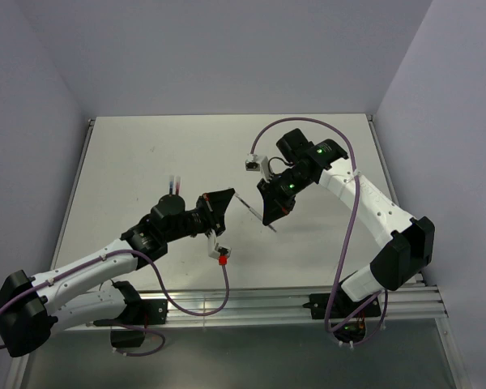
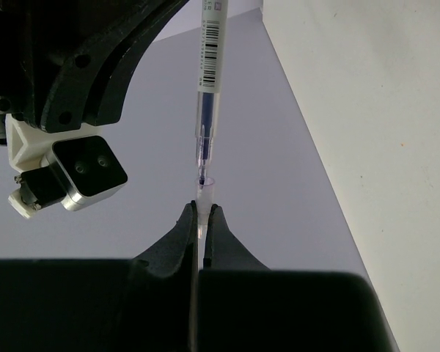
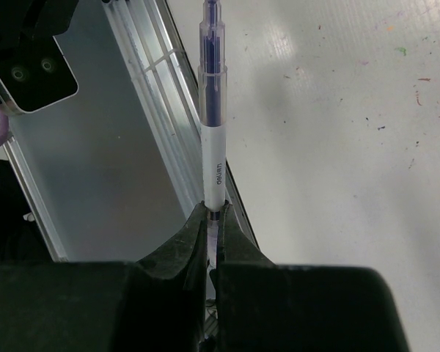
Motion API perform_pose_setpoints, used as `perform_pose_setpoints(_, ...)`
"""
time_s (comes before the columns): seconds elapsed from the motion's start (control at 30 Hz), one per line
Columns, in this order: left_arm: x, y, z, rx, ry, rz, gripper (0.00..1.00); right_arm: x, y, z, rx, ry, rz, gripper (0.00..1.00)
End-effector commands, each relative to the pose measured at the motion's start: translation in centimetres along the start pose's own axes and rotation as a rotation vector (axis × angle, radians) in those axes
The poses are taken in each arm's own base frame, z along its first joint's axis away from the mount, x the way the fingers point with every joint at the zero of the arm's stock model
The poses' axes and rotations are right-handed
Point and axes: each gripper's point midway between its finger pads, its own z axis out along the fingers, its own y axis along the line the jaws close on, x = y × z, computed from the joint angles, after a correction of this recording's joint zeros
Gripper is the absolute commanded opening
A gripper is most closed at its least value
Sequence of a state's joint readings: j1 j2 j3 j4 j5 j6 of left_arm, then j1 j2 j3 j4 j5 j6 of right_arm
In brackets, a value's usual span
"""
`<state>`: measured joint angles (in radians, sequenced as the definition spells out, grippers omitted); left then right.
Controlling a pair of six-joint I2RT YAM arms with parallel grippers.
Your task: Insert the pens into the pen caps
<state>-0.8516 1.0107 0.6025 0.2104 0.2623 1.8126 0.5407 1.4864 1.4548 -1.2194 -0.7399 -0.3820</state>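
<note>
- Two risks now: the blue pen [image 2: 209, 110] has its tip right at the mouth of the clear cap [image 2: 204, 192], so any tilt could jam it or send it skidding past.
- Pushing hard might slide either piece through its grip.
- Left gripper [image 2: 202, 220] is pinched tight on the cap, and right gripper [image 3: 211, 224] is clamped on the pen's rear end, mid-air.

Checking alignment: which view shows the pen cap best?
Left wrist: the clear pen cap, pinched in the left gripper, meets the tip of the blue pen. Right wrist shows only the pen; top external, the pen and cap only small, between the grippers.
</note>
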Motion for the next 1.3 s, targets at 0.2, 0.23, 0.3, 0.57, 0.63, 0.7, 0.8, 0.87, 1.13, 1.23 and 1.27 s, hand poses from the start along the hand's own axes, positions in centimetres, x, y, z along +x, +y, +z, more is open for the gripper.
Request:
perform_pose_setpoints(0.2, -0.4, 2.5, -0.4, -0.063, -0.03, 0.034, 0.0, -1.8, 0.9, -1.2, 0.018, -0.059, -0.055, 0.0)
perform_pose_setpoints(0.23, -0.5, 2.5, -0.4, -0.061, -0.034, 0.03, 0.0, -1.9, 0.9, -1.3, 0.019, -0.061, -0.056, 0.0)
perform_pose_setpoints(0.3, -0.6, 2.6, -0.3, -0.066, -0.035, 0.034, 0.0, -2.1, 0.8, -1.3, 0.018, -0.063, -0.055, 0.0)
perform_pose_setpoints(0.57, -1.1, 2.6, 0.0, -0.066, -0.043, 0.039, 0.0, -2.9, 0.7, -1.2, 0.019, -0.063, -0.06, 0.0)
perform_pose_setpoints(0.63, -1.2, 2.6, -0.1, -0.072, -0.043, 0.039, 0.0, -3.0, 0.7, -1.2, 0.015, -0.062, -0.055, 0.0)
perform_pose_setpoints(0.7, -1.1, 2.7, -0.1, -0.069, -0.036, 0.034, 0.0, -3.0, 0.6, -1.1, 0.02, -0.058, -0.055, 0.0)
perform_pose_setpoints(0.8, -0.7, 3.2, 0.0, -0.078, -0.017, 0.0, 0.0, -2.8, 0.4, -1.0, 0.024, -0.052, -0.053, 0.0)
perform_pose_setpoints(0.87, -0.6, 3.4, 0.1, -0.07, -0.019, -0.034, 0.0, -2.7, 0.3, -1.0, 0.033, -0.05, -0.052, 0.0)
perform_pose_setpoints(1.13, -1.3, 3.2, -0.3, -0.085, -0.04, 0.012, 0.02, -3.1, 0.2, -1.2, 0.047, -0.058, -0.054, 0.0)
perform_pose_setpoints(1.23, -1.4, 3.2, -0.2, -0.094, -0.044, 0.03, 0.13, -3.7, 0.5, -1.4, 0.036, -0.074, -0.066, 0.0)
perform_pose_setpoints(1.27, -1.3, 3.3, -0.2, -0.098, -0.042, 0.031, 0.15, -3.8, 0.6, -1.5, 0.032, -0.078, -0.066, 0.0)
